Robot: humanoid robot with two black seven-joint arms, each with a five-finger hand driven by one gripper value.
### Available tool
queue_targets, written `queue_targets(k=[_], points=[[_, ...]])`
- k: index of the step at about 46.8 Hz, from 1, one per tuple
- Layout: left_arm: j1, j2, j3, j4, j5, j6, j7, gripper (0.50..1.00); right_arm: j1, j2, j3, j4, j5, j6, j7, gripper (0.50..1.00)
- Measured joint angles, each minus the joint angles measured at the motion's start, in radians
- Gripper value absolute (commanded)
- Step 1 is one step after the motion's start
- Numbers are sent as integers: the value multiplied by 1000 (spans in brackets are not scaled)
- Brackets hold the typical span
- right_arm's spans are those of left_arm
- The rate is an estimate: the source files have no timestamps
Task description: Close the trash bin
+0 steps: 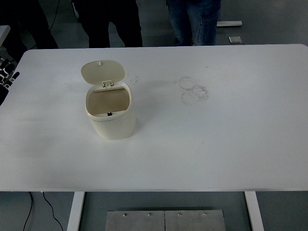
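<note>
One cream trash bin point(110, 113) stands upright left of centre on the white bench point(231, 139), its lid point(102, 71) tipped open toward the frame's top. I see only a sliver of the left hand point(7, 74) at the left edge; grip state unreadable. Three people's legs point(195, 21) along the top.

white table point(231, 144), faint ring smudges point(194, 90) mid-top; people's legs point(195, 21) at far edge; cable point(30, 211) on floor.
</note>
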State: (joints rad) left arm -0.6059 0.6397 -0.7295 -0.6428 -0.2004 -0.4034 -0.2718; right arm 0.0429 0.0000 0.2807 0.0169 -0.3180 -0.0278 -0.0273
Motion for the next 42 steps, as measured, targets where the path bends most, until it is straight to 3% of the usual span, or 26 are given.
queue_targets(k=[42], points=[[0, -6, 0, 0, -5, 5, -4, 1000, 0, 0, 0, 0, 0, 0, 0, 991]])
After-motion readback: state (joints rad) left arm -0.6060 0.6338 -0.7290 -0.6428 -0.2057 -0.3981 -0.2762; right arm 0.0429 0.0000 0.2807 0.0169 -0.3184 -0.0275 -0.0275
